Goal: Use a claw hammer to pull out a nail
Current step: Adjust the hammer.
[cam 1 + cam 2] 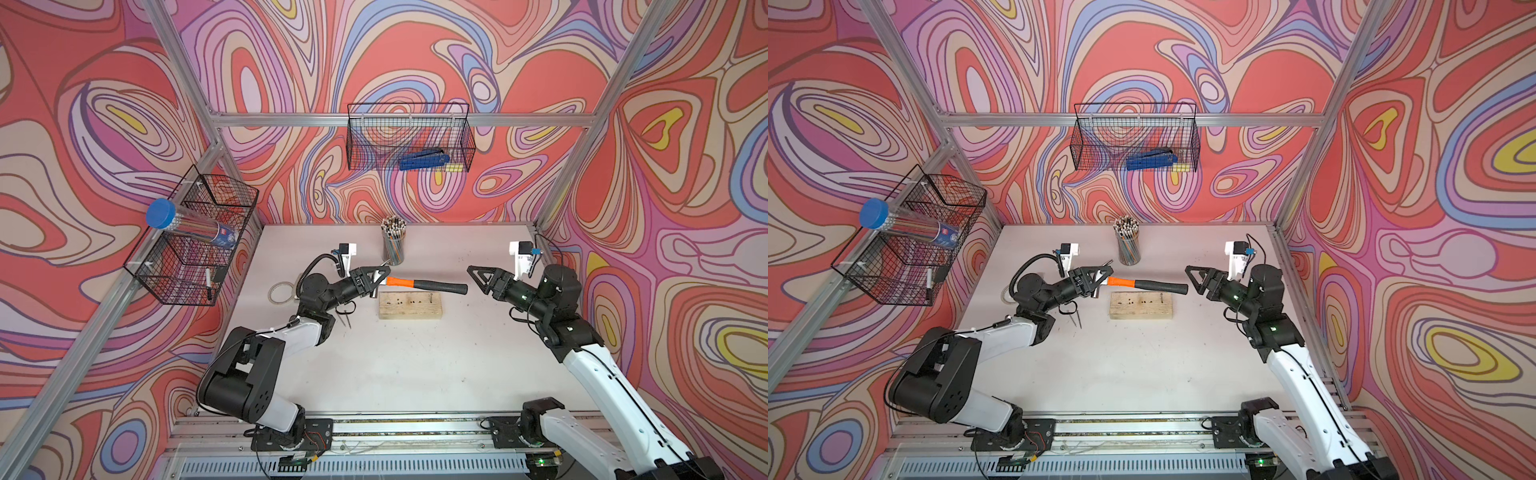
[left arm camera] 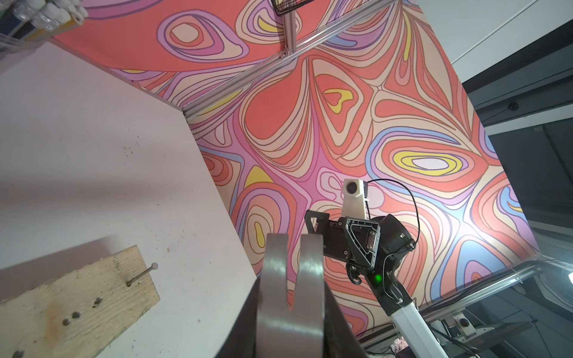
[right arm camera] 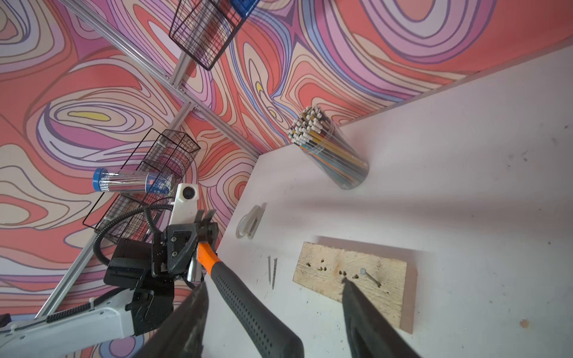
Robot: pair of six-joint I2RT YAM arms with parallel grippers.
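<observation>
left gripper (image 1: 380, 276) tight on claw hammer (image 1: 432, 284), right gripper (image 1: 476, 278) agape; nail (image 3: 369, 276) plainest in wrist views

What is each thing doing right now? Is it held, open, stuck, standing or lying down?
hammer: held up by its head.
left gripper: shut on the hammer.
right gripper: jaws open, holding nothing.
nail: stuck in the wood, not pulled out yet.
wood block: lying flat.
pencil cup: standing, full.
loose nails: lying flat.
</observation>
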